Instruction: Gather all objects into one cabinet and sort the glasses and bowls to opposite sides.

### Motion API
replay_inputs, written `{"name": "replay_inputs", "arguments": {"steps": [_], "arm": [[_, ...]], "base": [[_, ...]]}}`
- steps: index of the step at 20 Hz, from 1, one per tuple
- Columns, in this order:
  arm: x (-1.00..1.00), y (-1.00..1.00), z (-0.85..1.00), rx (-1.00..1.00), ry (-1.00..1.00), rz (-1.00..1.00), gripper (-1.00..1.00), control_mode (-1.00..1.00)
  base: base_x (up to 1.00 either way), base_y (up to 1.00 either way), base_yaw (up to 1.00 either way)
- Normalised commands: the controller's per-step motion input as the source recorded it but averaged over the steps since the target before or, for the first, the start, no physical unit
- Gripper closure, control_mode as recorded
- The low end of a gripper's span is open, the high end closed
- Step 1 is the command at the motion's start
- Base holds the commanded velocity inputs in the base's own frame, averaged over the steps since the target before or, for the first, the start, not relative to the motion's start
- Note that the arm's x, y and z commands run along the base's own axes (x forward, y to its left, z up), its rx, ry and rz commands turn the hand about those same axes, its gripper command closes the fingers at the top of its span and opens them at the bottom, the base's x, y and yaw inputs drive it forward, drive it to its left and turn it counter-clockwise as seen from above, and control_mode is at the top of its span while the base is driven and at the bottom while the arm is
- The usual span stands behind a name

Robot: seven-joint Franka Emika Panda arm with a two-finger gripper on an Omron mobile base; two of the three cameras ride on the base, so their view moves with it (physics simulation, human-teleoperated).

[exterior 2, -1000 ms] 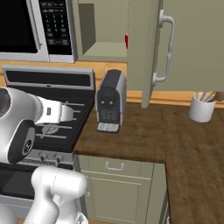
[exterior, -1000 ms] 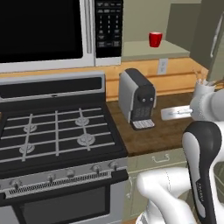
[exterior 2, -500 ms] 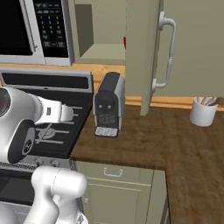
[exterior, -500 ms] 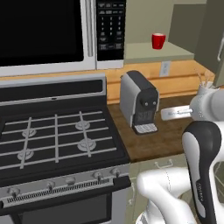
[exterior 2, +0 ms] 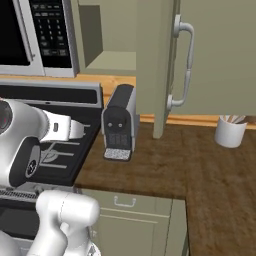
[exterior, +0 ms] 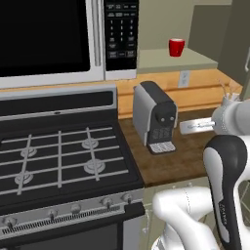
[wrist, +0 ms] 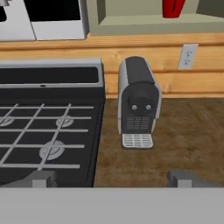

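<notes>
A small red cup (exterior: 176, 47) stands on the bottom shelf of the open sage-green wall cabinet (exterior: 172, 61), right of the microwave. From the hand the cup (wrist: 173, 8) sits at the top edge, far beyond my gripper (wrist: 113, 179). The gripper's two tips are wide apart, open and empty. It hovers over the wooden counter, facing the coffee machine, well below the shelf. The cabinet door (exterior 2: 156, 65) hangs open, its pale bar handle (exterior 2: 184, 65) facing out. The bowls are out of view.
A black and silver coffee machine (exterior: 155, 117) stands on the counter (exterior 2: 200, 170) between the gas stove (exterior: 58, 156) and the wall socket. The microwave (exterior: 58, 39) hangs above the stove. A white utensil pot (exterior 2: 230, 131) sits at the back right.
Both base views have shifted slightly, the scene sliding down the picture, so the base has moved. The arm keeps its pose and the gripper stays open.
</notes>
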Motion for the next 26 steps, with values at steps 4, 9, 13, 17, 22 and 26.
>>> {"name": "replay_inputs", "arguments": {"steps": [4,9,13,17,22,26], "arm": [[0.00,0.00,0.00,0.00,0.00,0.00,-1.00,1.00],[0.00,0.00,0.00,0.00,0.00,0.00,-1.00,1.00],[0.00,0.00,0.00,0.00,0.00,0.00,-1.00,1.00],[0.00,0.00,0.00,0.00,0.00,0.00,-1.00,1.00],[-0.01,0.00,0.36,-0.02,-0.03,0.00,-1.00,-1.00],[0.00,0.00,0.87,-0.09,-0.13,-0.04,-1.00,-1.00]], "base": [[0.22,-0.04,0.00],[0.47,-0.15,0.00],[0.08,0.00,0.00],[0.00,0.01,0.00],[-0.01,0.00,0.00],[0.00,0.00,0.00]]}}
